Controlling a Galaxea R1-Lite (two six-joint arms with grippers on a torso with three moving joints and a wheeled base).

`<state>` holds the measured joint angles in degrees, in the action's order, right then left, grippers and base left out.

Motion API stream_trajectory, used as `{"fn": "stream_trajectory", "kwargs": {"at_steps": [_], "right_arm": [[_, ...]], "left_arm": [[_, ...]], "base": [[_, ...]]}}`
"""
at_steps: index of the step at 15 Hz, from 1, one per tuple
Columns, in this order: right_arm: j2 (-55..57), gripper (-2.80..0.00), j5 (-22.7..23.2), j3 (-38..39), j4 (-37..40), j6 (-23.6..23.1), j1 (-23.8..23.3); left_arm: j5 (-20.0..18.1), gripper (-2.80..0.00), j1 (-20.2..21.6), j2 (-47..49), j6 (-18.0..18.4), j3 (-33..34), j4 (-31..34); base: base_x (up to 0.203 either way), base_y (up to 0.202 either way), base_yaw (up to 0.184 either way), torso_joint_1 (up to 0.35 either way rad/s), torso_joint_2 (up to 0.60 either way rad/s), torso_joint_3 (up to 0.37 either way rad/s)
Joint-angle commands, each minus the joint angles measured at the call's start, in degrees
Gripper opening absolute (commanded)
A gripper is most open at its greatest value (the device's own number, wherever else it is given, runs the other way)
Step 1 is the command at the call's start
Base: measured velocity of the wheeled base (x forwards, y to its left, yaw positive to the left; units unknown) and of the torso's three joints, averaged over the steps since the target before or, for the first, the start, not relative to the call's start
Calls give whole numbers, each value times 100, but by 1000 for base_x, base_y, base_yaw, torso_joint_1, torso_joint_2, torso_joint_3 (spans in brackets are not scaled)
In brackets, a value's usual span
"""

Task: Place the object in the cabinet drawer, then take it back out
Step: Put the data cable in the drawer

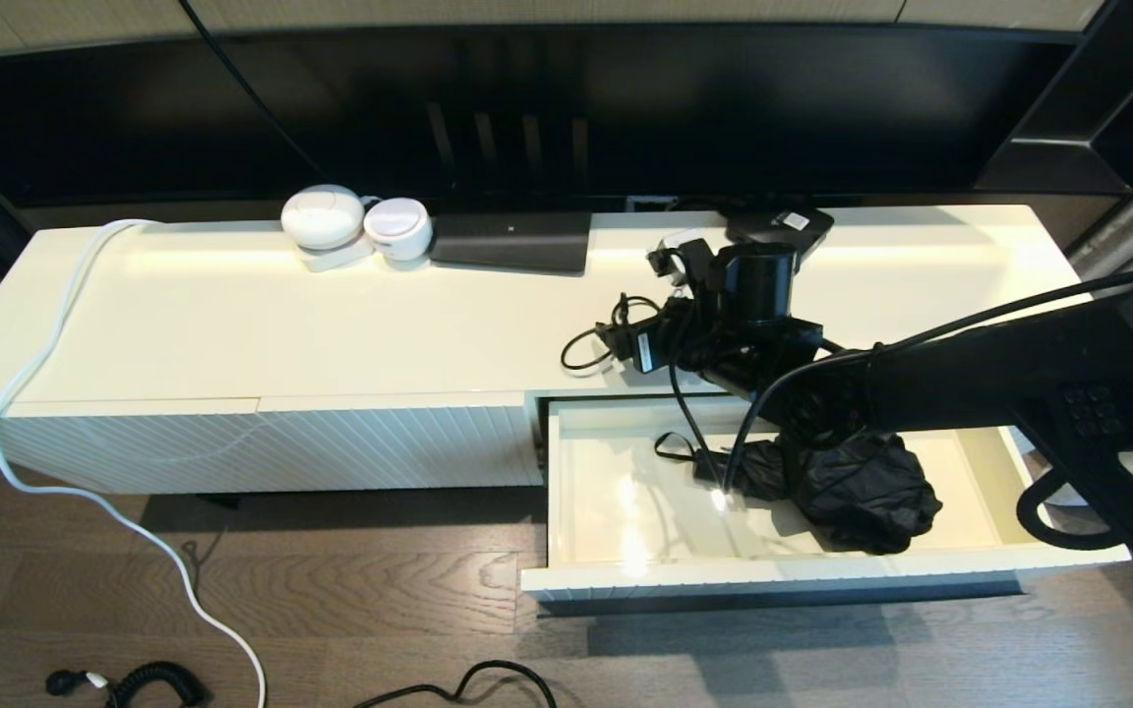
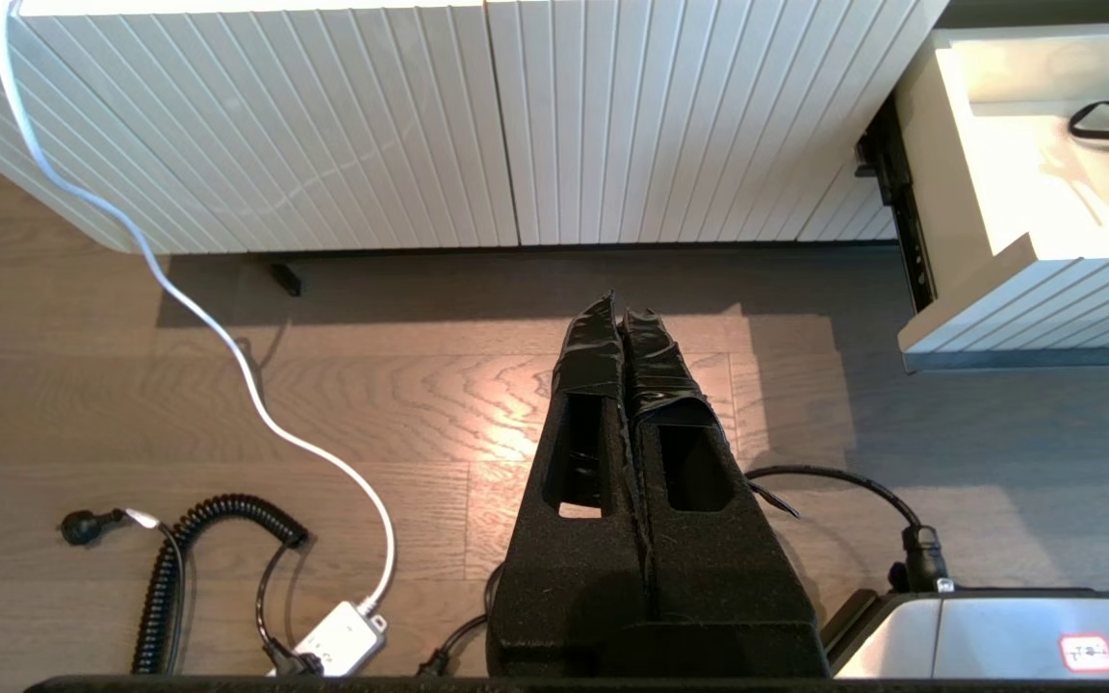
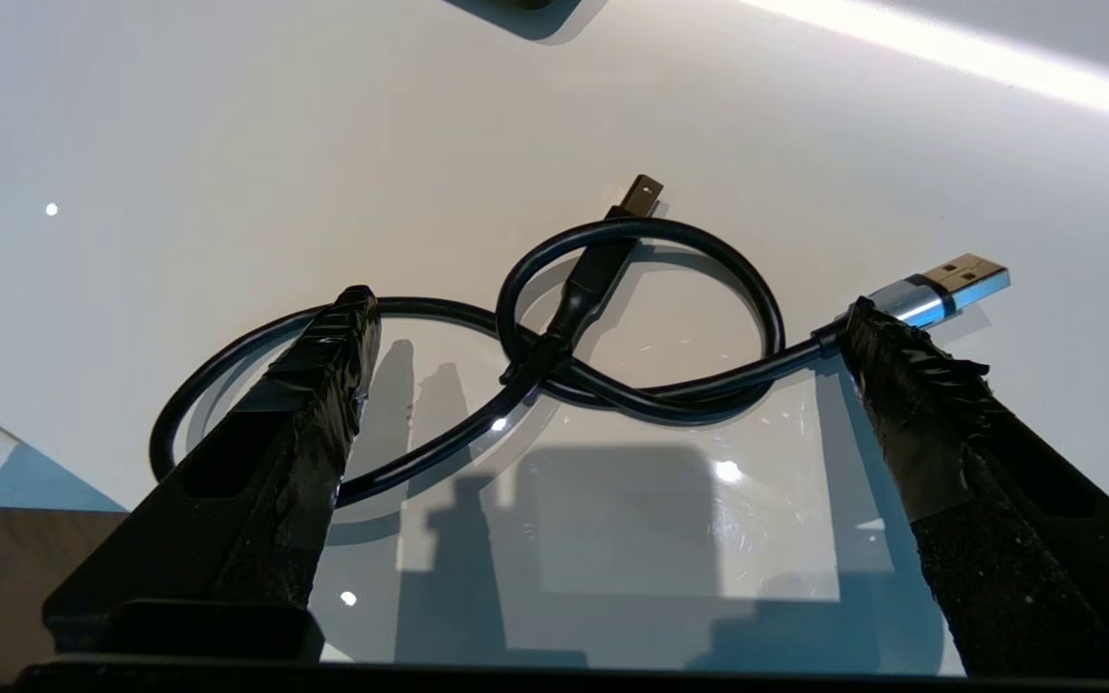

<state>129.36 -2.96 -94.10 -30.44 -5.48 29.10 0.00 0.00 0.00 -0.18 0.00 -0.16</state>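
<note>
Glossy cream cabinet top [image 1: 330,315], wood floor [image 1: 330,610], drawer [image 1: 626,580] open.

White cord [image 1: 85,413] trails beside two white pods [image 1: 355,224]

cable [image 3: 631,318] on cabinet top [image 1: 330,315], bag [image 1: 862,487] in drawer [image 1: 606,511]
</note>
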Motion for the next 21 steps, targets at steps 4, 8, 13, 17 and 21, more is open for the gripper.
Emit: {"fn": "stream_trajectory", "kwargs": {"at_steps": [4, 8, 13, 17, 21], "right_arm": [[142, 0, -105, -3, -232, -190, -1], [282, 0, -144, -44, -439, -217, -42], [345, 0, -205, -179, -480, -225, -71], [309, 0, -311, -204, -473, -216, -71], [222, 0, -337, -102, -421, -216, -80]], "left_arm": [[8, -280, 1, 0, 1, 0, -2], [0, -280, 0, 0, 1, 0, -2], [9, -280, 0, 0, 1, 0, -2], [0, -280, 0, 0, 1, 9, -2], [0, -280, 0, 0, 1, 1, -2]], "base": [[0, 0, 0, 0, 0, 0], [0, 0, 0, 0, 0, 0], [0, 0, 0, 0, 0, 0], [0, 0, 0, 0, 0, 0], [0, 0, 0, 0, 0, 0]]}}
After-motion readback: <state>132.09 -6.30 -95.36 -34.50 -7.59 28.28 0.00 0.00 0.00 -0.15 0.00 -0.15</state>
